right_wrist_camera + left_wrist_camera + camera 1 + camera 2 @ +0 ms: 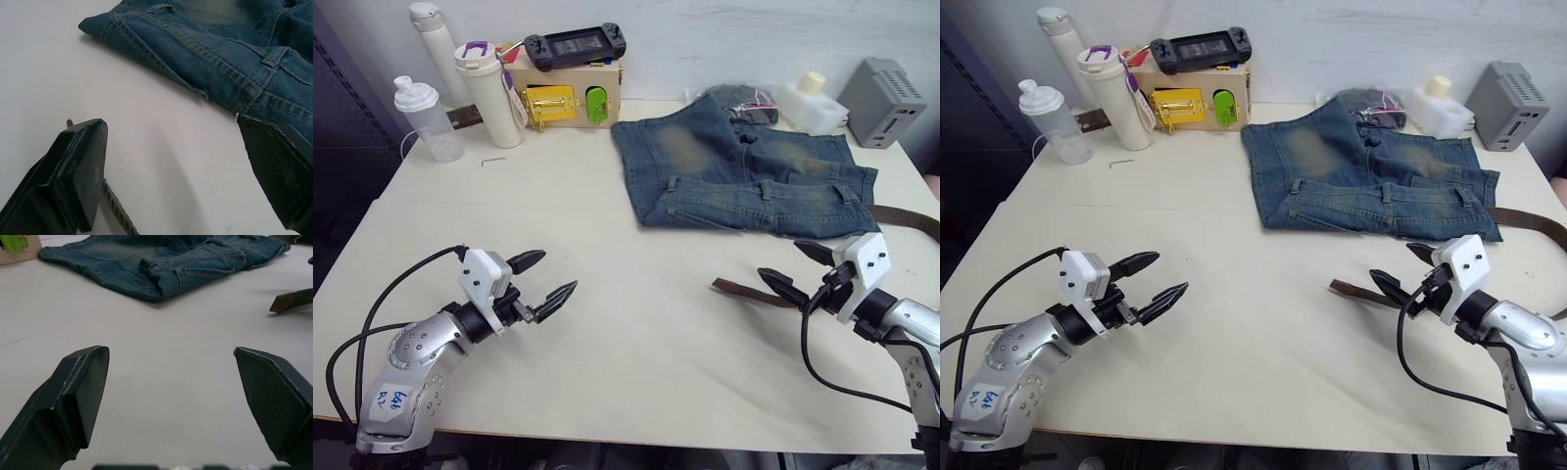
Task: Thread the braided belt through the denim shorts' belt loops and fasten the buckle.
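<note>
The denim shorts (744, 166) lie flat at the table's far right, waistband toward me, with belt loops (766, 189) along it. The braided belt (736, 289) lies on the table in front of the shorts, its brown leather tip pointing left. Another stretch of it (913, 223) runs out past the shorts' right edge. The buckle is out of view. My right gripper (783, 262) is open just above the belt near its tip; the braid (117, 213) passes under one finger (80, 161). My left gripper (554, 274) hangs open over bare table at the near left, holding nothing.
At the back left stand a clear shaker bottle (426, 119), two white flasks (489, 93), and a wooden box (570, 93) with a yellow latch and a game console on top. A dark bundle in a bag (744, 101), a white jug (813, 103) and a grey device (884, 101) sit behind the shorts.
</note>
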Motion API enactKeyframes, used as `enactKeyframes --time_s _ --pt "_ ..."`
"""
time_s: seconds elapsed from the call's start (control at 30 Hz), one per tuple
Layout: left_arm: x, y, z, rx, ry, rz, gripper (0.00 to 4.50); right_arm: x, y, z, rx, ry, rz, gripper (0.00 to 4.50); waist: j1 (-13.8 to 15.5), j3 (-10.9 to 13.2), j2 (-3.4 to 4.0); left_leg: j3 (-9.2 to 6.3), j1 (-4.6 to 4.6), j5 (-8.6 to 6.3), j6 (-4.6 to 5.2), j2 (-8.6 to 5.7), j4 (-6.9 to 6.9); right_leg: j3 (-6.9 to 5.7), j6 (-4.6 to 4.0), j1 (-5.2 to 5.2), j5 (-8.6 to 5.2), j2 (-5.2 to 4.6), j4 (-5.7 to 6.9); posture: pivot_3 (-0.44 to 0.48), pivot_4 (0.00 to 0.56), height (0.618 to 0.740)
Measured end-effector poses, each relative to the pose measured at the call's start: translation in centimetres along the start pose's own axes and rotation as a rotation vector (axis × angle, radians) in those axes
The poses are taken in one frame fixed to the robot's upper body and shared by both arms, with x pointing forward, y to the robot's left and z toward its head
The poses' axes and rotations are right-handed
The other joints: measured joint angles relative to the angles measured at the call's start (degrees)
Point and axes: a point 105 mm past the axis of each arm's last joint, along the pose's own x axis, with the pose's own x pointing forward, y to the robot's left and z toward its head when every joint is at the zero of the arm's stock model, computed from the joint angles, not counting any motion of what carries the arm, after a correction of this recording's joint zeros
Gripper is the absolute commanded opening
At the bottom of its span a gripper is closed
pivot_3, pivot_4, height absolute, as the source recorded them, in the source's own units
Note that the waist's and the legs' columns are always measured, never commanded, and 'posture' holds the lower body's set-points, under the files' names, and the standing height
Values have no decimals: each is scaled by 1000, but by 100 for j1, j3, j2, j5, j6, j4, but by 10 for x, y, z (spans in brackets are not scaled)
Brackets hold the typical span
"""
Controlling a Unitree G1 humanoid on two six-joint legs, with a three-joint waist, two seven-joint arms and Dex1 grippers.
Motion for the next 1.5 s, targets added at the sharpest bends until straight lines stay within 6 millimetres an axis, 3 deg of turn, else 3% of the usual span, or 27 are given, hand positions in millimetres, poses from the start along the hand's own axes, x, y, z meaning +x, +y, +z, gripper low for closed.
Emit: enactKeyframes --time_s 0.5,0.83,1.0,1.17,1.27,1.5 --pt "5 0 -4 -28 6 -30 4464 1 3 -3 24 10 15 4500 0 0 0 0 0 0 0 0 0 0 0 0 0 0 1 0 150 740" --pt "4 -22 -11 16 70 -237 4464 -10 27 -3 -29 192 341 4500 3 6 10 0 0 -1 1 0 1 0 0 2 0 -1 -3 0 150 740" --pt "8 -24 -5 34 56 -259 4464 -9 13 -17 -99 343 354 4500 0 7 10 0 0 -1 1 0 2 0 0 1 0 -1 -4 0 150 740" --pt "8 -26 -7 27 62 -263 4464 -22 -5 -42 -170 547 352 4500 7 8 12 0 -4 -1 1 0 0 -1 0 -1 0 -1 -4 0 150 740" --pt "8 -26 -7 25 64 -260 4500 -24 -8 -48 -177 577 357 3682 4 8 12 0 -2 -1 1 0 3 -1 0 0 0 -1 -3 0 150 740" --pt "8 -28 -6 26 59 -250 4500 -19 -3 -47 -206 561 391 235 1 8 11 0 -1 -1 1 1 6 -1 0 1 0 0 -3 0 150 740"
